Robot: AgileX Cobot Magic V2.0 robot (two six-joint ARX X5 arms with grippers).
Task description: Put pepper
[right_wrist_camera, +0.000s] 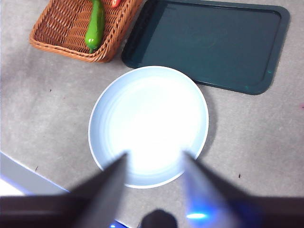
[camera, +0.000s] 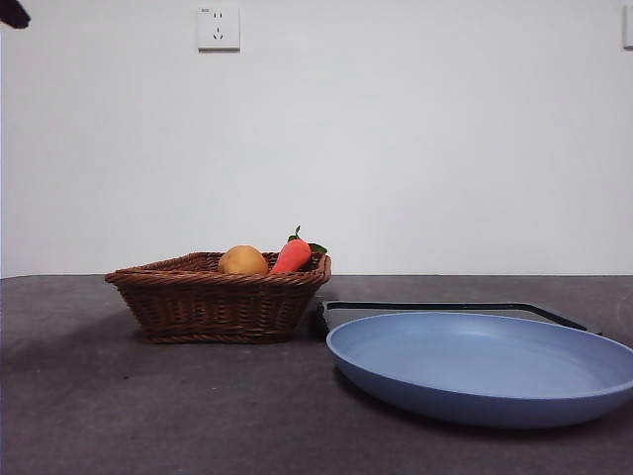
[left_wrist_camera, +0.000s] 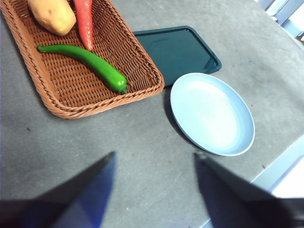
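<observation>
Pepper (left_wrist_camera: 88,63): long, glossy green, lying flat on the floor of the basket (left_wrist_camera: 95,102), slantwise, one end near the basket's wall closest to the plate. Not visible in the front view, hidden below the rim.

Basket: brown wicker, rectangular, on the grey table (left_wrist_camera: 142,142). Also holds a potato (left_wrist_camera: 52,15) and a carrot (left_wrist_camera: 84,21), side by side; the carrot's tip lies just beside the pepper.

Plate (left_wrist_camera: 211,114): light blue, round, on the table just beside the basket.

Tray (left_wrist_camera: 178,50): dark green, flat, behind the plate and next to the basket.

Left gripper (left_wrist_camera: 154,166): above bare table, apart from basket and plate, jaws spread wide, holding nothing.

Right gripper (right_wrist_camera: 154,164): high above the plate's near edge, jaws spread, holding nothing.

Front view: a black tip (camera: 12,14) at the top left corner.
</observation>
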